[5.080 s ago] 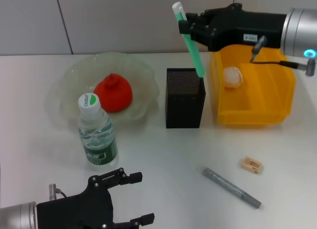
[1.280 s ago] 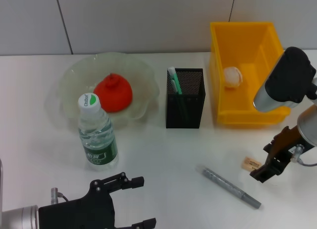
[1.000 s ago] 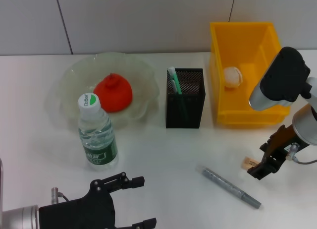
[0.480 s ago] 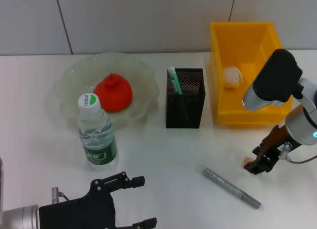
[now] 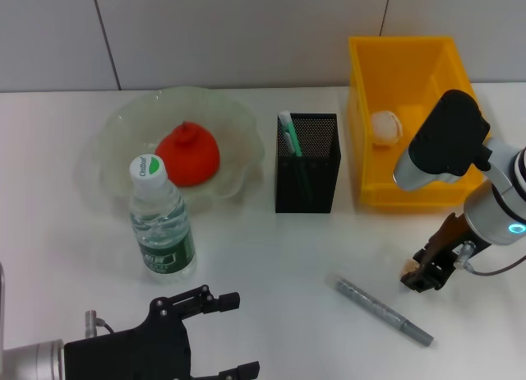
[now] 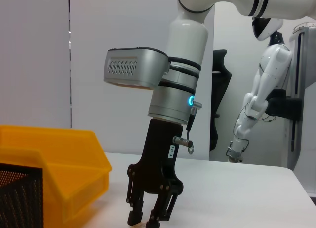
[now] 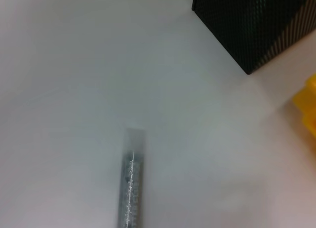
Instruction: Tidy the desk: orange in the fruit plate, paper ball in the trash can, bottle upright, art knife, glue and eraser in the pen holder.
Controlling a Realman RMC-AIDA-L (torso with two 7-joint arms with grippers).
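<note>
While the right arm is working alone, the entries below are reading from the tool outward.

Right gripper (image 5: 426, 275): is standing nose-down on the desk (image 5: 271, 257) in front of the yellow bin (image 5: 411, 150); its fingers (image 6: 136, 208) are hanging spread, with a gap showing between them in the left wrist view.
Eraser (image 5: 405, 271): is lying flat on the desk at the gripper's fingertips, mostly hidden by them; whether the pads are touching it cannot be told.
Handling, eraser: judged a small, light, slightly yielding block with a grippy surface; taking it across its short sides, low and square, is giving the surest hold, since a skewed pinch could flick it away.
Art knife (image 5: 383, 312): is lying just beside the gripper, a thin grey bar slanting across the desk; judged stiff, slim and prone to rolling.
Pen holder (image 5: 306, 174): is standing upright between the fruit plate and the bin, already carrying a green-and-white stick, probably the glue (image 5: 290, 136).
Paper ball (image 5: 386, 127): is sitting inside the yellow bin.
Orange (image 5: 187, 155): is resting in the fruit plate (image 5: 107, 141).
Bottle (image 5: 161, 220): is standing upright in front of the plate.
Left gripper (image 5: 205, 335): is waiting parked at the near edge, fingers apart.
</note>
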